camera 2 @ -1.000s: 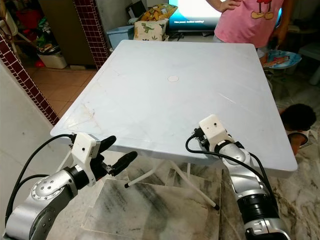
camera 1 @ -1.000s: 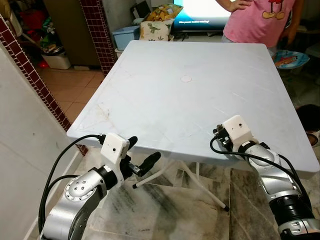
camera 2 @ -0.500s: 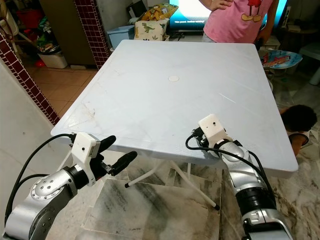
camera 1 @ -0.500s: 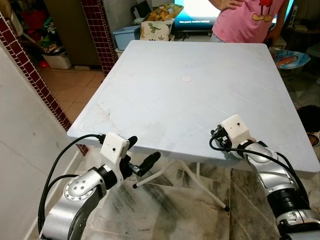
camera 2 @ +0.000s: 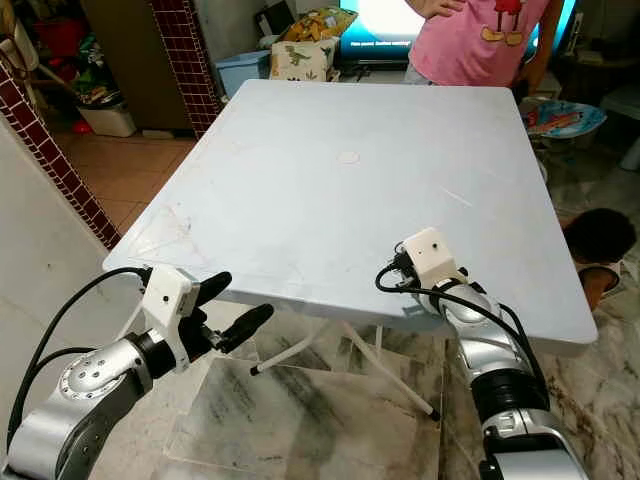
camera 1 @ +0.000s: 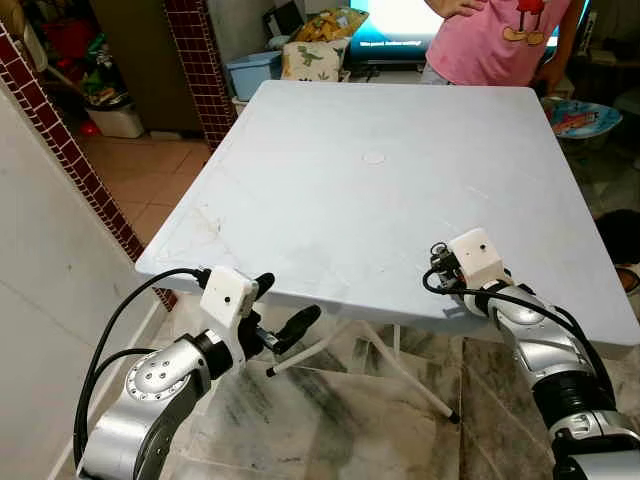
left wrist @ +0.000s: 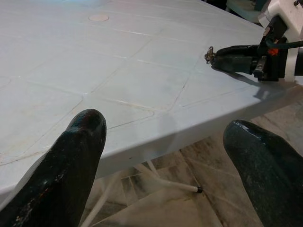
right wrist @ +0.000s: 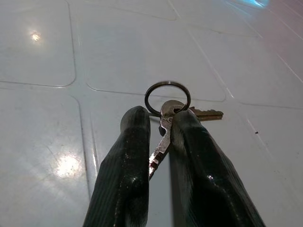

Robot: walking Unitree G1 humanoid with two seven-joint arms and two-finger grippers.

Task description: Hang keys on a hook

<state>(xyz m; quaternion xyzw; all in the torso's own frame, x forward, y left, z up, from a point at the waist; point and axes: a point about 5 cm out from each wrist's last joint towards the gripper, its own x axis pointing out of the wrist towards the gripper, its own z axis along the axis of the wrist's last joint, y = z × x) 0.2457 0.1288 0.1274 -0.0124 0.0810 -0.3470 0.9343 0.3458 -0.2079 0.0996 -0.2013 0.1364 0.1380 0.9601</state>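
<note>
The white bench [camera 1: 380,190] takes up most of the scene, with a person in a pink shirt [camera 1: 500,40] standing at its far edge. The left gripper [camera 1: 278,312] hovers at the bench's near left edge — jaws released, fingers wide apart. The right gripper [right wrist: 158,137] rests low over the near right part of the bench top, jaws clenched on the keys [right wrist: 165,118]. The key ring and one key blade project beyond the fingertips — just above the surface.
</note>
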